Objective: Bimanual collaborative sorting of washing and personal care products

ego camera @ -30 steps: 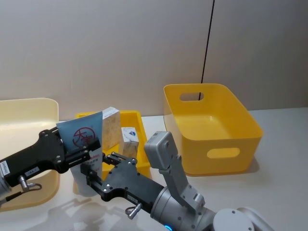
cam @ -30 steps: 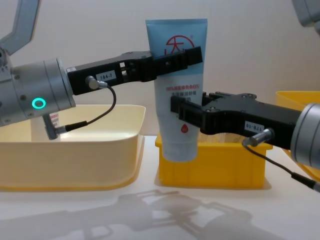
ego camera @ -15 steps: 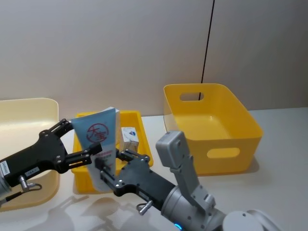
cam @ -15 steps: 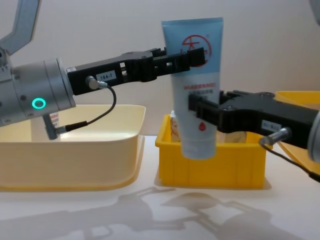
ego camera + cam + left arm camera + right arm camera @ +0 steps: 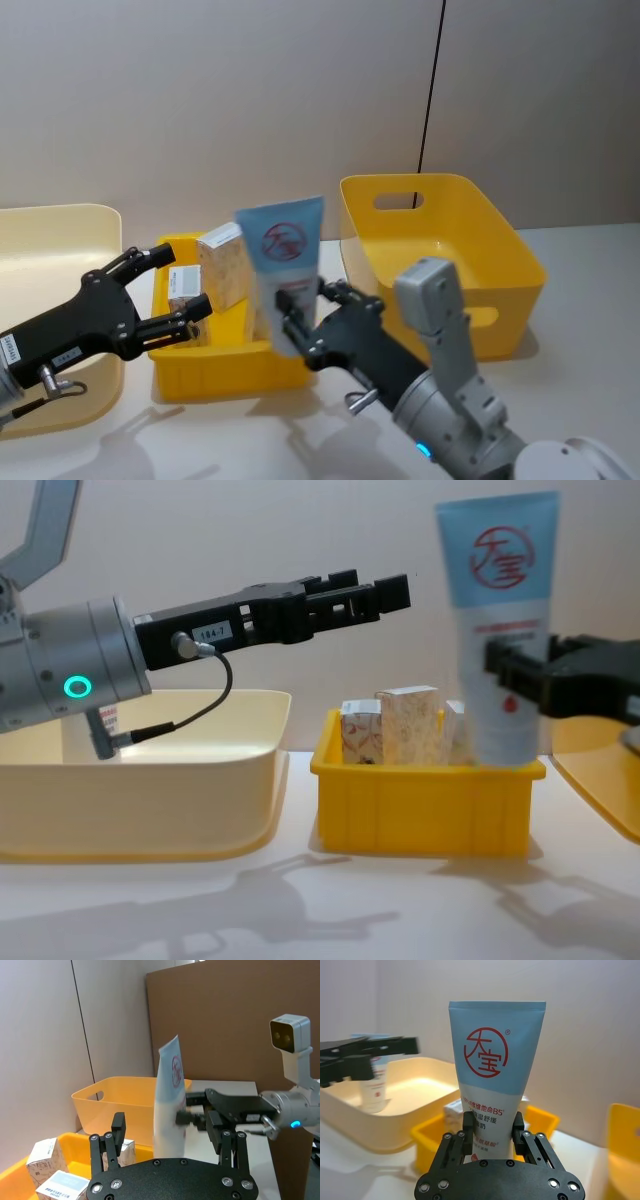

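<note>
small yellow bin, left of centre in the head view, holds upright cartons. cream bin at left holds a second tube. large yellow bin stands at right. bare bench spans the chest view's foreground. the light-blue tube, with red ring logo and crimp upward, stands upright over the small bin's right end. right pincer is clamped on its lower half. left pincer, fingers apart, hangs over the bin's left end, clear of the tube.

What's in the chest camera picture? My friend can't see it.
The right gripper holds a tall light-blue tube upright at the right end of a small yellow bin with whitish cartons standing inside. The left gripper reaches in from the left, jaws open and empty, higher than the cartons.
</note>
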You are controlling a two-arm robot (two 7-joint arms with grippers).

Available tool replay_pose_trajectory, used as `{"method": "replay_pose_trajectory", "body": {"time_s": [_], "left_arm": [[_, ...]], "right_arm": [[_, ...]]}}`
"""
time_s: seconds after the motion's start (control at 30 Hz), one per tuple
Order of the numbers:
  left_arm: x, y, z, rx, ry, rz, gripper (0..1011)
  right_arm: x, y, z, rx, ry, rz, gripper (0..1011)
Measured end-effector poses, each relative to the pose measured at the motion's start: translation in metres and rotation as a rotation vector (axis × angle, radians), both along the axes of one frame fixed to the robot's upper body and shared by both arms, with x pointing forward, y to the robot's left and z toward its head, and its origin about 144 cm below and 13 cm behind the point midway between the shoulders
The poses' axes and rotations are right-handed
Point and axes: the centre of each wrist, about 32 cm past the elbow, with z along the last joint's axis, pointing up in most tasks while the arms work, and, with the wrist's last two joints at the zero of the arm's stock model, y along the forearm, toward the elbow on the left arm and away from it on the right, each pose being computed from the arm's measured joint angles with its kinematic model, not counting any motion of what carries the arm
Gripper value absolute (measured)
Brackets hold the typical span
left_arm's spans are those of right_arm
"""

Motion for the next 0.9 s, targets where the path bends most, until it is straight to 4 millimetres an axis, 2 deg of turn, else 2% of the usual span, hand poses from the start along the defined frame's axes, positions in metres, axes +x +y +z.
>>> {"method": "replay_pose_trajectory", "body": {"time_s": [0.37,0.7,0.9], "left_arm": [[0.000,0.000,0.000,0.000,0.000,0.000,1003],[0.000,0.000,0.000,0.000,0.000,0.000,1003],[0.000,0.000,0.000,0.000,0.000,0.000,1003]], "right_arm": [[0.006,-0.028,0.010,-0.005,-0.121,-0.156,440],[0.024,-0.059,0.021,-0.005,-0.264,-0.313,440],[0.030,-0.071,0.025,-0.007,-0.299,-0.377,440]]}}
